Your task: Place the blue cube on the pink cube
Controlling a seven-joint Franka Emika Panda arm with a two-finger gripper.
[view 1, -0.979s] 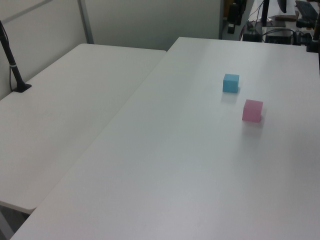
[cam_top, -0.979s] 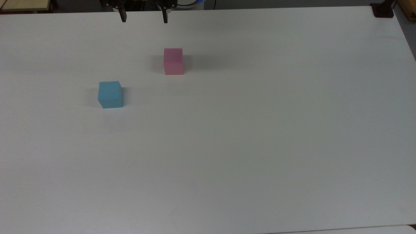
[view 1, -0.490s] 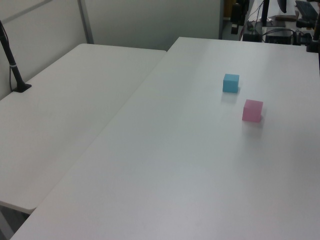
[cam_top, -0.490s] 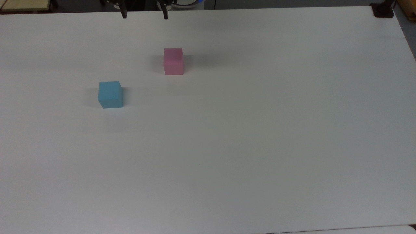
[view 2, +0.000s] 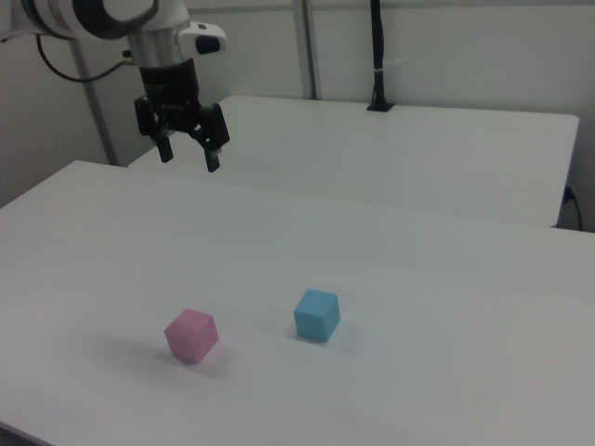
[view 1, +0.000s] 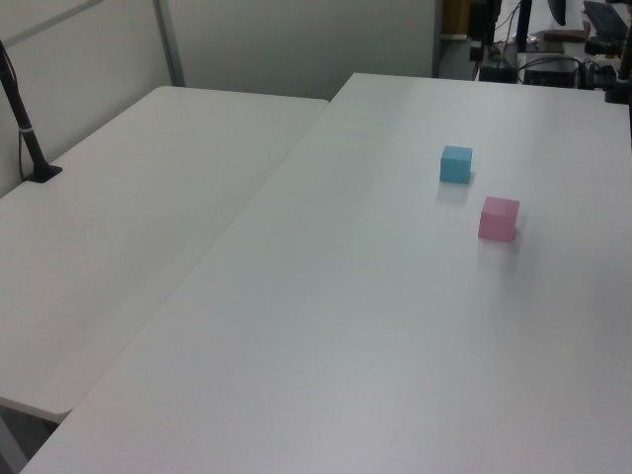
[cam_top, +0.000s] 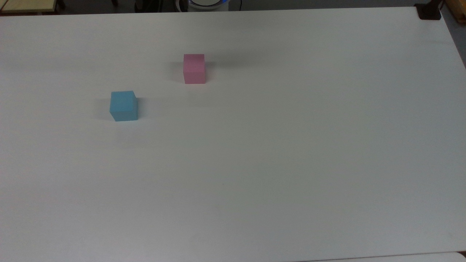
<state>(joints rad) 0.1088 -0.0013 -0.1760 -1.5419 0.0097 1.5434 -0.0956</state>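
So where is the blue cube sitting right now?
The blue cube sits alone on the white table, toward the top view's left, just below-left of the pink cube, not touching it.

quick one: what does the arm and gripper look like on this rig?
In the right view the arm is white with rounded links and dark joint bands. A black cable runs off at the right view's left. The wrist section is dark grey to black. The gripper is black, with two slim straight fingers standing apart. No markings can be made out.
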